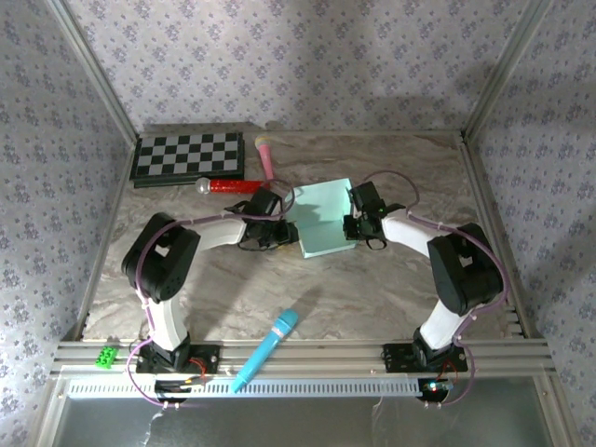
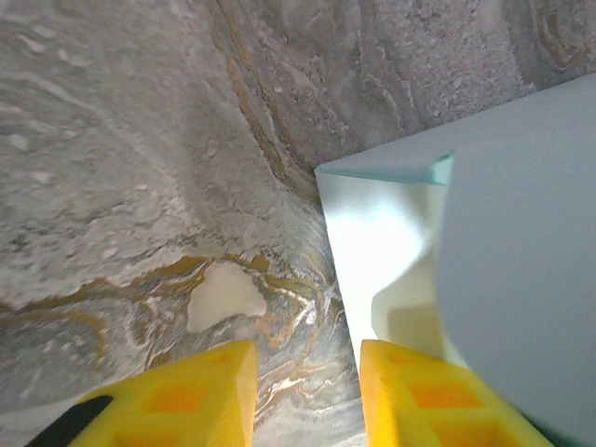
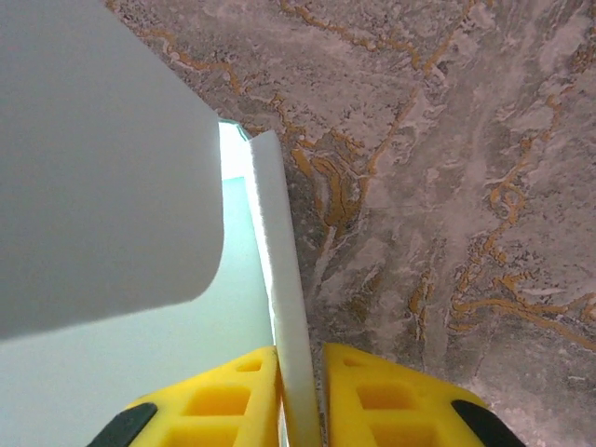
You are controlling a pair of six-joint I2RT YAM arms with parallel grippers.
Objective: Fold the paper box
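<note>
From above, the paper box (image 1: 324, 220) sits on the desk (image 1: 372, 289) between my two sets of jaws. My left jaws (image 1: 282, 229) are against its one side and my right jaws (image 1: 359, 225) against the other. Both arms are about equally near it. Its longer side runs away from my bases, skewed a little, so I am closing on its two long edges from opposite sides.

From my left wrist, my left jaws (image 2: 307, 358) stand wide with bare desk (image 2: 140, 140) showing in the gap between the fingers. The paper box (image 2: 382, 233) lies off to the right-hand finger's side. One raised wall runs forward from just inside that finger, and a broad flap hangs over it further right. Nothing is between these fingers. The wall's edge points straight ahead, along the fingers. I judge that a small shift toward that side would put the wall in the gap.

From my right wrist, my right jaws (image 3: 300, 354) are pinched narrow on a thin upright wall of the paper box (image 3: 279, 270), one finger on each face. The wall runs straight ahead from the fingertips, edge up. A rounded flap curls over on the left side and the box floor lies below it. On the right of the jaws is marbled desk (image 3: 447, 140). I think the next fold depends on this held wall.
</note>
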